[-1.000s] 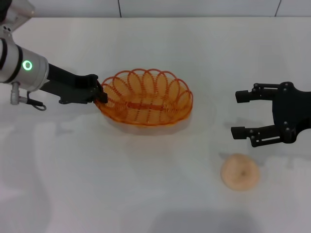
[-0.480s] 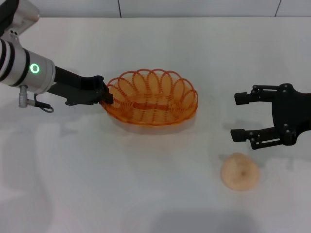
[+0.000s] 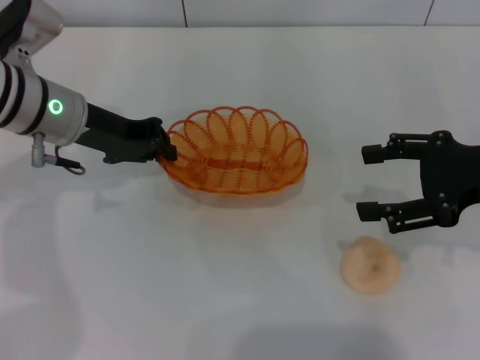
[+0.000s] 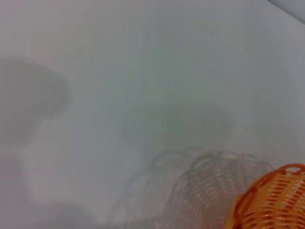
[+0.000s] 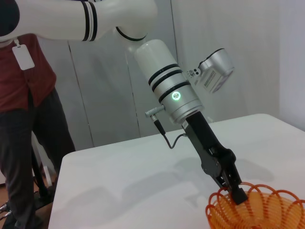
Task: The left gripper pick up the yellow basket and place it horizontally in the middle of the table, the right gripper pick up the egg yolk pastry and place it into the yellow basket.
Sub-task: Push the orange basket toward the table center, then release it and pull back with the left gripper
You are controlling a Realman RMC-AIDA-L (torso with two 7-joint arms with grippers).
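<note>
The basket (image 3: pixel 237 152), an orange wire oval with a looped rim, is near the middle of the white table (image 3: pixel 225 285). My left gripper (image 3: pixel 163 147) is shut on the basket's left rim. The basket's edge shows in the left wrist view (image 4: pixel 271 200), with its shadow on the table beside it, and in the right wrist view (image 5: pixel 257 210), where the left gripper (image 5: pixel 235 191) grips its rim. The egg yolk pastry (image 3: pixel 370 265) lies on the table at the front right. My right gripper (image 3: pixel 365 180) is open and empty, just behind and to the right of the pastry.
A wall runs along the table's far edge (image 3: pixel 240 27). In the right wrist view a person in a red shirt (image 5: pixel 28 95) stands beyond the table's left side.
My left gripper has carried the basket a little to the right, toward the table's middle. The right gripper and the pastry have not moved.
</note>
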